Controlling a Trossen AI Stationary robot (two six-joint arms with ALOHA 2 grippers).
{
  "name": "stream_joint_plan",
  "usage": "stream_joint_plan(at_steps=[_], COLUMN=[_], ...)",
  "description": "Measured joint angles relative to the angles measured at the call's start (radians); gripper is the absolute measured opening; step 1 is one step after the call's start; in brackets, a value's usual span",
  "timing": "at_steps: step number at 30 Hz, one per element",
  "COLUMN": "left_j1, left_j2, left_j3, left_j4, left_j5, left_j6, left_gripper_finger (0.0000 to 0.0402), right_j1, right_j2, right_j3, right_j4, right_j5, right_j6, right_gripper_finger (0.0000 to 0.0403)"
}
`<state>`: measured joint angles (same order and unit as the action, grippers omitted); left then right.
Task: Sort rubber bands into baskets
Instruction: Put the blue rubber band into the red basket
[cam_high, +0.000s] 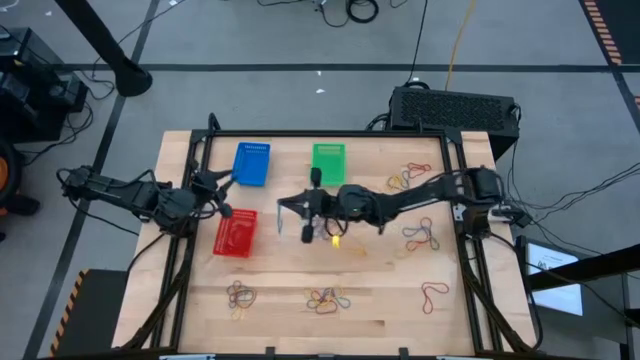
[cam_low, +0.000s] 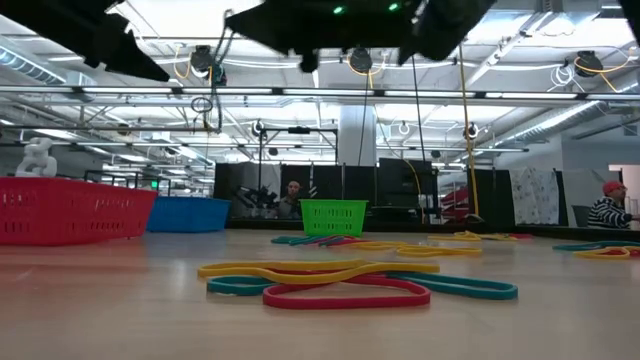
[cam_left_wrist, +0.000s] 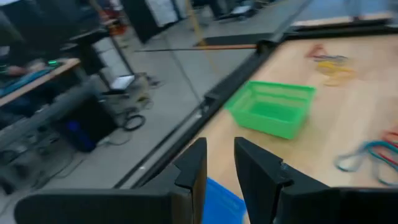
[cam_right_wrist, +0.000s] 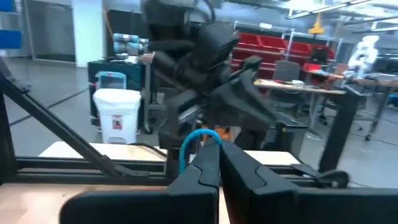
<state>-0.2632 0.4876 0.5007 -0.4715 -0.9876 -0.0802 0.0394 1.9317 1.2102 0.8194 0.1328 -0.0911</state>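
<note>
Blue band pinched, mid-table.
My right gripper (cam_right_wrist: 214, 163) clamps a blue rubber band (cam_right_wrist: 189, 142); left gripper (cam_left_wrist: 217, 171) slightly parted, empty, over blue basket (cam_high: 251, 163).

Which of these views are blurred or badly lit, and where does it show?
Left wrist view: soft motion blur over the green basket and floor. Low view: near rubber bands sharp, arms overhead mere dark silhouettes against bright ceiling lights. Right wrist view: right gripper dark, pinching a blue band. High view: evenly lit, sharp.
</note>
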Motion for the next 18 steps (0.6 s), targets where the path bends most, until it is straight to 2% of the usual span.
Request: stream_joint_plan(at_steps=[4,11,18], left_j1=[0.041,0.111,0.156], left_j2=[0.001,0.001,0.001], left_j3=[0.0,0.0,0.0], left_j4=[0.001,0.0,-0.002], left_j5=[-0.036,-0.039,-0.043], left_j6=[-0.002,-0.013,-0.017], left_gripper_finger=[0.009,0.009,0.009], right_j1=[-0.009,-0.008,-0.007], right_j2=[0.141,0.371,0.535], right_j3=[0.156,0.479,0.687], right_j4=[-0.01,-0.091,-0.179], right_j5=[-0.055,-0.058,-0.061], right_j6=[0.004,0.002,0.026], right_gripper_finger=[0.0,0.0,0.0])
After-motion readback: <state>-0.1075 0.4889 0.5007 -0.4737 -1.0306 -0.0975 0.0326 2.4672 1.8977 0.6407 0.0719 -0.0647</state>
